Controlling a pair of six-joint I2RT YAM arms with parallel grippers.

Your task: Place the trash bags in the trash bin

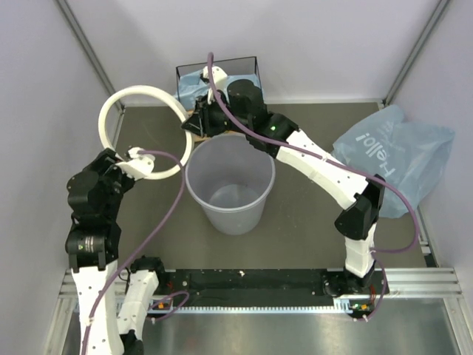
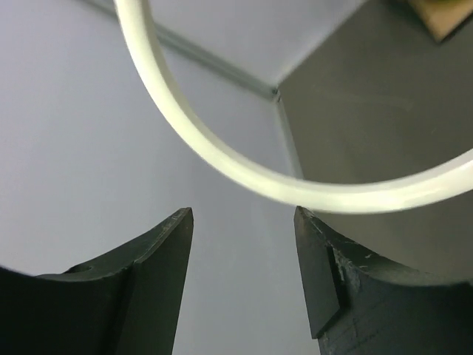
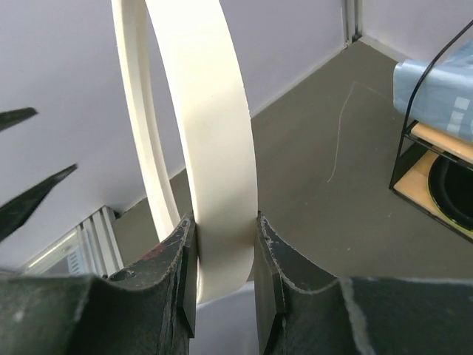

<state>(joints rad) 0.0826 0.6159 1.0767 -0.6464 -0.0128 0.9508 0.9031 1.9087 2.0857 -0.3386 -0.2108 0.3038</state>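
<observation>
The trash bin (image 1: 229, 194), a translucent grey bucket, stands rimless at the table's middle. Its white ring rim (image 1: 111, 111) is held upright to the bin's upper left. My right gripper (image 1: 191, 124) is shut on the ring's right side; the band (image 3: 214, 111) sits squeezed between its jaws (image 3: 224, 222). My left gripper (image 1: 140, 157) is at the ring's lower edge and stands open (image 2: 242, 214), with the ring (image 2: 332, 200) just past its fingertips. One light-blue trash bag (image 1: 395, 155) with white lettering lies at the right. Another trash bag (image 1: 191, 87) is on the shelf.
A black-wire-framed wooden shelf (image 1: 255, 70) stands at the back behind the bin. In the right wrist view its frame (image 3: 414, 118) holds the blue bag (image 3: 436, 89) and a dark bowl (image 3: 452, 188). Walls close in on the left, right and back.
</observation>
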